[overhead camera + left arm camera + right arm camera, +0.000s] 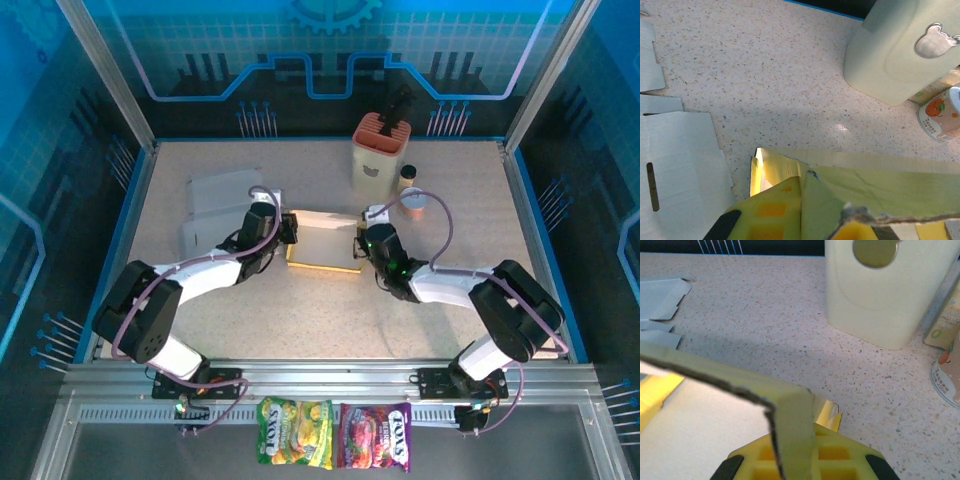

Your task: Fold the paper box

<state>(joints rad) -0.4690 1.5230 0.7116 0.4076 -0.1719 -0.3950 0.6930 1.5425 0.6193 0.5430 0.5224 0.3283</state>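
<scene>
Beige speckled table (480, 220): carries the blanks, holder and can.

Paper box (322, 240): is held up above mid-table between the two arms and is partly formed. Its pale floor faces up, with a yellow edge along the near side. In the right wrist view one wall stands raised and creased at a corner.

Flat blanks (225, 190): unfolded, lying at the left rear beside the left arm, apart from the box.

Cream holder (380, 155): upright behind the box on the right, well apart from it.

Left gripper (290, 228): at the box's left end, clamped on the cardboard wall. That wall's edge looks ragged in the left wrist view.

Right gripper (360, 243): at the box's right end, pinching a wall. The card passes between the yellow fingers (840, 460).

Can (413, 205): stands near the right gripper, on its far side.

Risks, as judged:
- With both ends clamped, any outward pull between the arms could tear the card, most likely at the ragged edge.
- Uneven lifting could twist the box out of square.
- A thin pinch may slip and let the wall spring flat.
- A rearward swing of the right arm could tip the can.
</scene>
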